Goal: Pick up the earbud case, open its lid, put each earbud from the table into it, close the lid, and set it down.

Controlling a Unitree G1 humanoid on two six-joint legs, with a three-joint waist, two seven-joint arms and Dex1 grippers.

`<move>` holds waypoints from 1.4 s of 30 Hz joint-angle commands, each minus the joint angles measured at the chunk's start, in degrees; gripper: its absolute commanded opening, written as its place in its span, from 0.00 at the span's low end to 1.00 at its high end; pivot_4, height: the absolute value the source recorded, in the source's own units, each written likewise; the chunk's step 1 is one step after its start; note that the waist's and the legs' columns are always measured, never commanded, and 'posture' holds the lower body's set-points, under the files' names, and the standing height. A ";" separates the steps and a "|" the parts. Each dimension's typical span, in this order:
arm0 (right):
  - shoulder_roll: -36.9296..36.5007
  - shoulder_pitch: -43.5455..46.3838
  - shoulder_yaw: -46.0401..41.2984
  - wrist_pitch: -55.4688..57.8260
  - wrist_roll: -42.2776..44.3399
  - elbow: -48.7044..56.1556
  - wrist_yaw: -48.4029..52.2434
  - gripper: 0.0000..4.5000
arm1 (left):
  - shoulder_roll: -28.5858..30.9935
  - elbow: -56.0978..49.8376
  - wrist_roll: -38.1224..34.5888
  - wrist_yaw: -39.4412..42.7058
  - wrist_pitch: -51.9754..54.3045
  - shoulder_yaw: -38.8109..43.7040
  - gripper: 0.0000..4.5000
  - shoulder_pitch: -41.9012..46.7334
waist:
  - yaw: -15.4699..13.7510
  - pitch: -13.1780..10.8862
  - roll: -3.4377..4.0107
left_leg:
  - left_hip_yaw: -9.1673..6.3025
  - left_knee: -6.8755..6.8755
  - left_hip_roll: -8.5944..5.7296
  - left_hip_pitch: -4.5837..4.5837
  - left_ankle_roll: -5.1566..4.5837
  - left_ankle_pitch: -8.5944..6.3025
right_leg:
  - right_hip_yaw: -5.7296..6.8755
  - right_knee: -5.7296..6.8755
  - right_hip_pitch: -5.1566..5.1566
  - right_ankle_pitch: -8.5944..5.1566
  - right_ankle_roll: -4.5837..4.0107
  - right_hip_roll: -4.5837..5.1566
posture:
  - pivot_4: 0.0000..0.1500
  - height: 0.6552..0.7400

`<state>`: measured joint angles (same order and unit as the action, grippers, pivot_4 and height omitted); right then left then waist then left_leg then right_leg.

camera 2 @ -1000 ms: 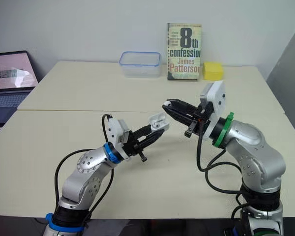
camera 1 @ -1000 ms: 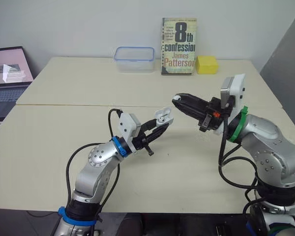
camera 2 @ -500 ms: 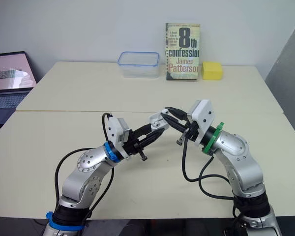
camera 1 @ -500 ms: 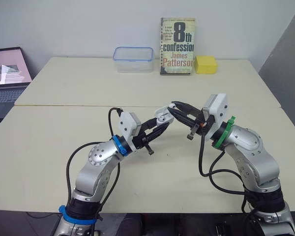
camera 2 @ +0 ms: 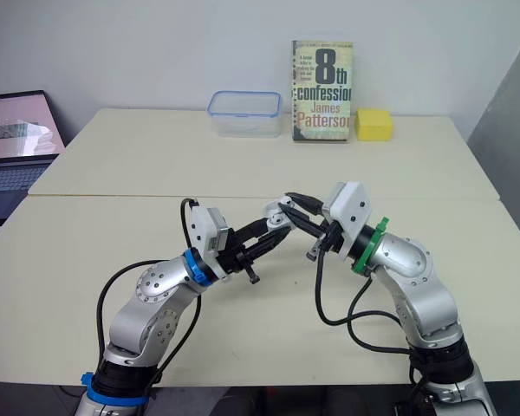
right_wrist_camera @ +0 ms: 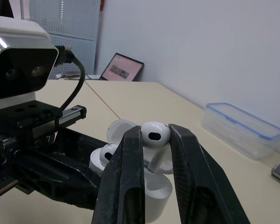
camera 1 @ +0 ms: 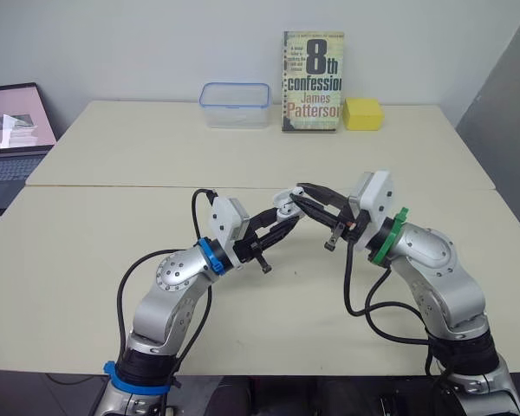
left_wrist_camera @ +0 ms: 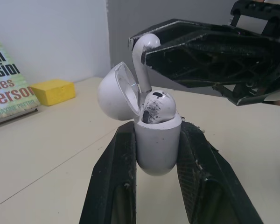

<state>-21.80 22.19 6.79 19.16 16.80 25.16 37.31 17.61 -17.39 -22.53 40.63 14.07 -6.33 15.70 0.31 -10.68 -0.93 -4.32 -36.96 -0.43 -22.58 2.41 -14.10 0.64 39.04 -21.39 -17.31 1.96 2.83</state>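
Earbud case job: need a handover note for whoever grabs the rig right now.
Left claw: shut on the earbud case, held up off the table, lid open.
Right claw: shut on the second earbud, stem pointing down at the case mouth beside the first earbud.
Done: case picked up, lid opened, first earbud seated.
Left: seat and release the second earbud, close the lid, set the case down.
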 commanded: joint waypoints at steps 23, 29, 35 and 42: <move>-2.16 -3.63 0.23 -5.55 -0.54 1.29 2.16 0.71 | 0.63 -1.86 -0.49 0.22 -1.41 0.97 0.18 0.20 | -0.01 0.00 0.00 | -0.01 0.00 0.01 0.00 0.00 0.00 | -0.01 -0.01 0.00 0.00 0.00 0.00 | 1.00 1.00; -9.95 -2.18 -5.78 0.19 7.57 6.58 7.38 0.71 | 0.95 -1.59 -0.44 0.49 -1.50 1.17 0.18 0.03 | -0.08 0.00 0.00 | -0.02 0.00 0.00 -0.01 0.00 0.00 | 0.00 -0.01 0.01 0.00 0.00 0.00 | 1.00 1.00; -16.97 9.81 -9.78 13.10 17.09 4.20 8.89 0.71 | 0.73 -0.99 -0.66 0.90 -1.57 0.75 0.18 0.36 | 0.17 0.00 0.00 | 0.02 0.02 0.04 0.05 -0.01 0.00 | 0.01 -0.01 0.02 0.00 0.00 -0.03 | 1.00 1.00; -19.03 23.58 -2.95 12.86 10.41 -10.15 13.66 0.26 | 0.01 0.18 -0.61 2.07 -1.91 -0.20 0.18 1.34 | 0.01 0.00 0.00 | 0.05 0.00 -0.02 -0.02 -0.01 -0.01 | 0.00 -0.06 0.00 0.00 -0.01 0.00 | 1.00 1.00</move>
<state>-40.12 43.99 2.41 33.85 29.44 16.94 48.97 17.89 -16.16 -22.53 42.16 13.31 -6.44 16.09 0.32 -10.68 -0.93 -4.27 -36.97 -0.44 -22.60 2.40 -14.11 0.65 38.98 -21.39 -17.30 1.96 2.84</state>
